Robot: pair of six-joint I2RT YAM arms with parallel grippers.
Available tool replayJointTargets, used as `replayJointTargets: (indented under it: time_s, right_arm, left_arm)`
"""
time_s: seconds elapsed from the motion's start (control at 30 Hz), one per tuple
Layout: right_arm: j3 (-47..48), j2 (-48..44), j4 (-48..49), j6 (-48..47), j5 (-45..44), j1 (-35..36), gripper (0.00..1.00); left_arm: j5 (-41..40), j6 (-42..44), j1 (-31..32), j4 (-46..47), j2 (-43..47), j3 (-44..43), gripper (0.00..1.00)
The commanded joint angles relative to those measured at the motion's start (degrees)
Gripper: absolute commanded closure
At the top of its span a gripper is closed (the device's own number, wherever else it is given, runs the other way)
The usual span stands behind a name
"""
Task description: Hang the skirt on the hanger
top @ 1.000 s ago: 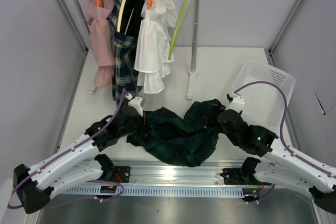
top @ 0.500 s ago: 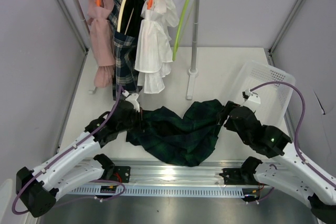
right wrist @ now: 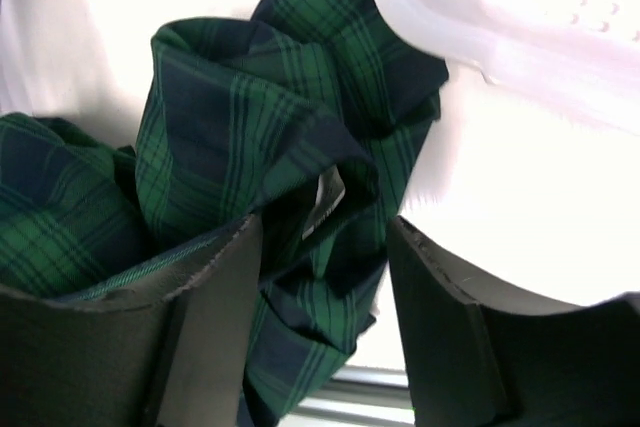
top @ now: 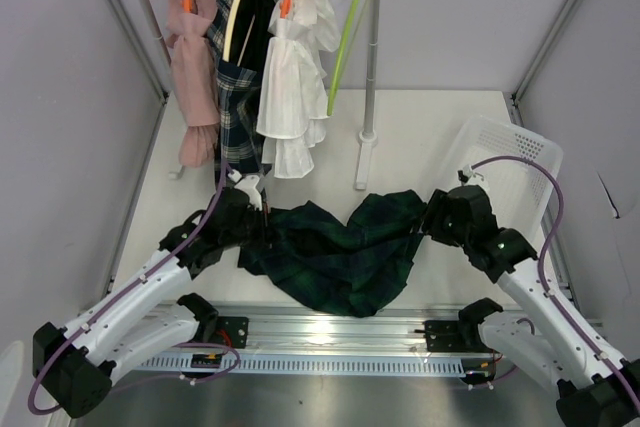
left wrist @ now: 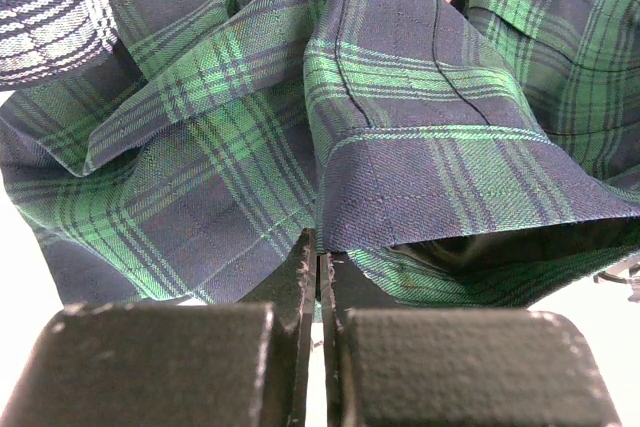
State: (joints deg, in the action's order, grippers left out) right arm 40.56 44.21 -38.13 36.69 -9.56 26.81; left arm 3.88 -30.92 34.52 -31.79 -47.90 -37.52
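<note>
The dark green tartan skirt (top: 340,252) lies crumpled on the table between my two arms. My left gripper (top: 262,217) is at its left edge. In the left wrist view the left gripper (left wrist: 318,247) is shut, with a fold of the skirt (left wrist: 420,167) pinched at the tips. My right gripper (top: 432,219) is at the skirt's right end. In the right wrist view the right gripper (right wrist: 325,237) is open, with bunched skirt cloth (right wrist: 250,137) lying between the fingers. The lime-green hanger (top: 345,37) hangs bare at the right end of the rack rail.
The clothes rack (top: 370,77) stands at the back. It holds a pink garment (top: 195,67), a navy-and-white checked garment (top: 238,97) and a white ruffled garment (top: 292,77). A white perforated basket (top: 510,162), also in the right wrist view (right wrist: 500,17), sits just right of my right gripper.
My right wrist has shifted to the right and its forearm has swung round. The skirt's right end has spread a little. My left gripper has edged up and left with the skirt's edge.
</note>
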Motion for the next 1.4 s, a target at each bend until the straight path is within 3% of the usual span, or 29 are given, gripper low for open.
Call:
replayJointTargets:
  time_s: [0.0, 0.33, 0.4, 0.43, 0.53, 0.57, 0.63, 0.83, 1.1, 1.37]
  right_arm:
    - [-1.1, 1.7, 5.8, -2.4, 7.9, -2.7, 0.43]
    - [-5.5, 5.5, 12.6, -2.7, 13.1, -5.1, 0.48]
    - [-6.0, 5.5, 12.8, -2.7, 12.8, -5.6, 0.54]
    - [-6.1, 5.3, 12.2, -2.7, 12.6, -6.4, 0.66]
    - [-4.8, 3.4, 9.7, -3.0, 11.1, -8.9, 0.83]
    - [-4.0, 2.7, 7.4, -3.1, 10.4, -10.8, 0.93]
    - [-0.4, 1.1, 4.5, -3.6, 9.0, -12.0, 1.0]
    - [9.4, -1.0, -4.9, -5.3, 3.4, -11.7, 1.0]
    - [3.7, 0.0, -0.8, -0.7, 3.2, -4.4, 1.0]
    - [1.4, 4.2, 1.8, 2.4, -0.9, 2.4, 1.0]
  left_arm:
    - [1.0, 1.6, -1.1, 1.6, 0.0, -1.7, 1.0]
    - [1.7, 2.4, -3.2, 2.0, -1.6, -1.1, 1.0]
    - [2.0, 2.7, -4.0, 2.0, -1.7, -1.2, 1.0]
    - [2.3, 2.9, -5.0, 2.0, -1.8, -1.2, 1.0]
    - [3.6, 3.7, -6.7, 1.8, -2.3, -2.0, 1.0]
    - [3.6, 4.1, -7.8, 1.5, -2.4, -2.5, 1.0]
    - [3.9, 5.2, -9.0, 0.9, -2.4, -3.6, 1.0]
    - [4.5, 6.8, -12.3, -1.2, -2.0, -5.5, 1.0]
    - [11.8, 4.5, -12.2, 3.6, -3.3, -1.5, 0.99]
    - [15.3, 5.5, -11.0, 2.6, -2.6, -2.8, 0.63]
